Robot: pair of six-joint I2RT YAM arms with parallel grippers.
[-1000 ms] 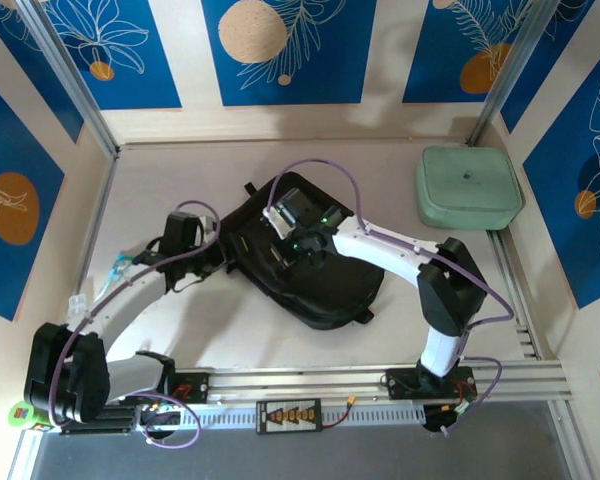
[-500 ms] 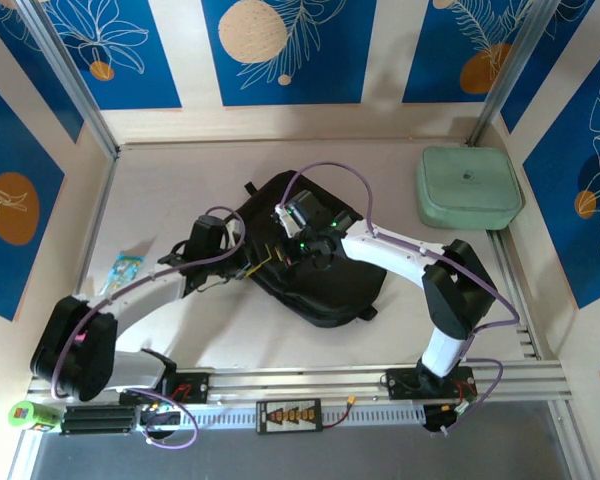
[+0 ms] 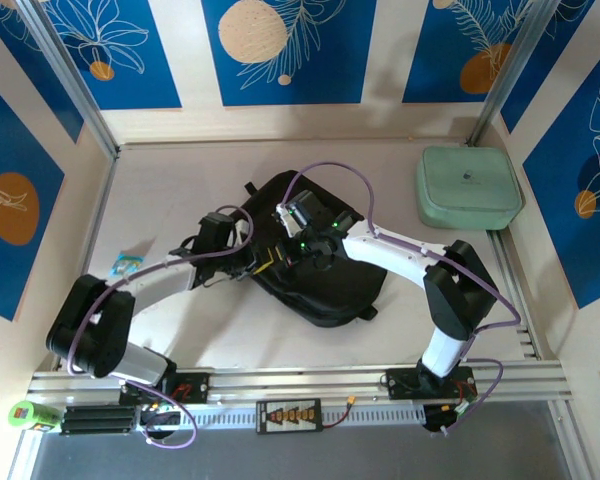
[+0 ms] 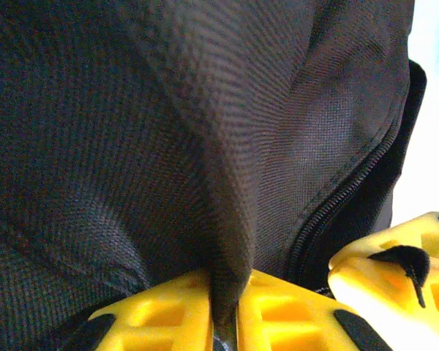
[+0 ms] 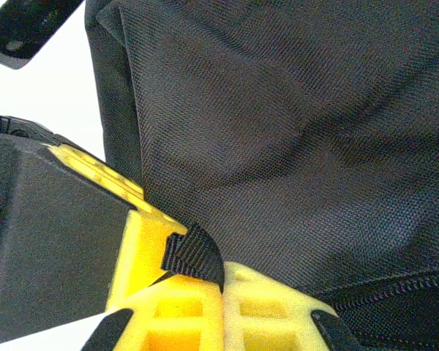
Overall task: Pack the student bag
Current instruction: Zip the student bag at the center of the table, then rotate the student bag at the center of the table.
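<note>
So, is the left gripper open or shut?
Shut: the left gripper pinches a fold of the student bag fabric between its yellow fingers.

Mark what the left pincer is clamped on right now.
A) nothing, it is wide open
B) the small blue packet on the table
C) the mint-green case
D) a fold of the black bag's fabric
D: in the left wrist view, the yellow fingers of the left pincer are shut together with a pinched ridge of the student bag fabric rising from between them.
</note>
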